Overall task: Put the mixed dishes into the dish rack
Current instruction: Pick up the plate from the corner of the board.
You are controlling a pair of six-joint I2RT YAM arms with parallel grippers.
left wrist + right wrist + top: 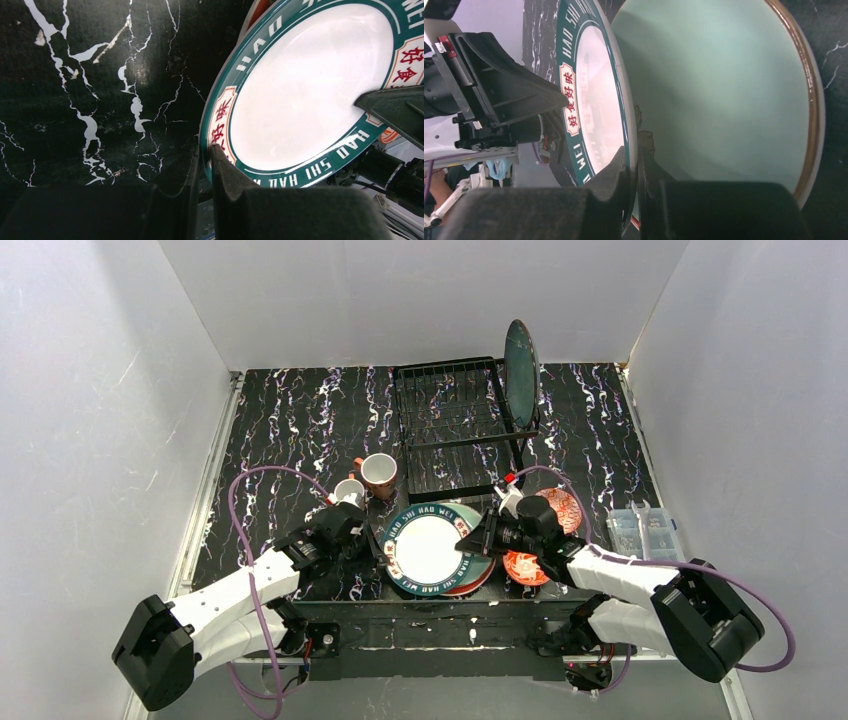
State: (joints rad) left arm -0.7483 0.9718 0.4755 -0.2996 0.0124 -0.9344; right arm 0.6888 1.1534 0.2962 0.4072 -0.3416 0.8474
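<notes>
Lower centre, the white plate (430,548) lettered "HAO SHI HAO WEI" is pinched at opposite rims by left claw (376,545) and right claw (466,542).

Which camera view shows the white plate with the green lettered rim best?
Top external: nearly the whole white plate shows face-on, with the rim lettering readable. The left wrist view gives a close look at its face but crops the top and right edges. The right wrist view sees it steeply from the side, foreshortened.
</notes>
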